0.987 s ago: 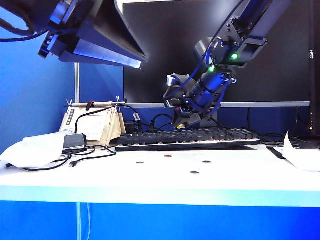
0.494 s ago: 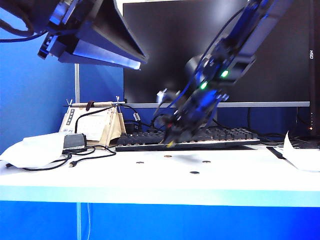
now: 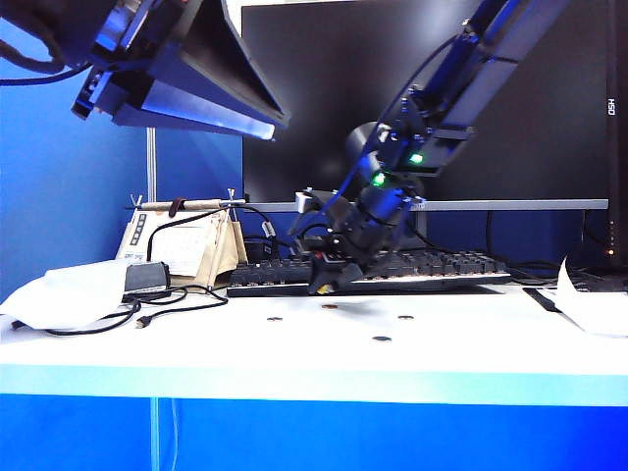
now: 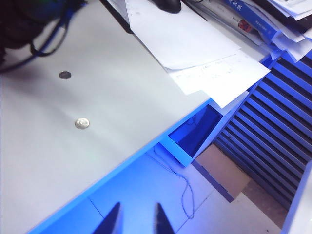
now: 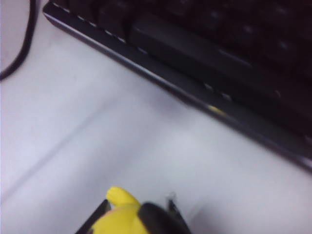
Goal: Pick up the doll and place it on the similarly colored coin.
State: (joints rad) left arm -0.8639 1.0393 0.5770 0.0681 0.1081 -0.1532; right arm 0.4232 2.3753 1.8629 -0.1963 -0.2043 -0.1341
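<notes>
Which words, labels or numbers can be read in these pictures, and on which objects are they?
"HSD", turned sideways: on the right bezel of the monitor.
Printed lines on the paper sheets in the left wrist view: too small to read.
White lettering on the blue book at the table's far edge: too blurred to read.
Key legends on the keyboard: not readable.

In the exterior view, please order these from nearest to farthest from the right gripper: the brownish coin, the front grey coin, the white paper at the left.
From the right gripper, shut on the doll:
1. Brownish coin, just below it.
2. Front grey coin, nearer the table edge.
3. White paper, far left.
</notes>
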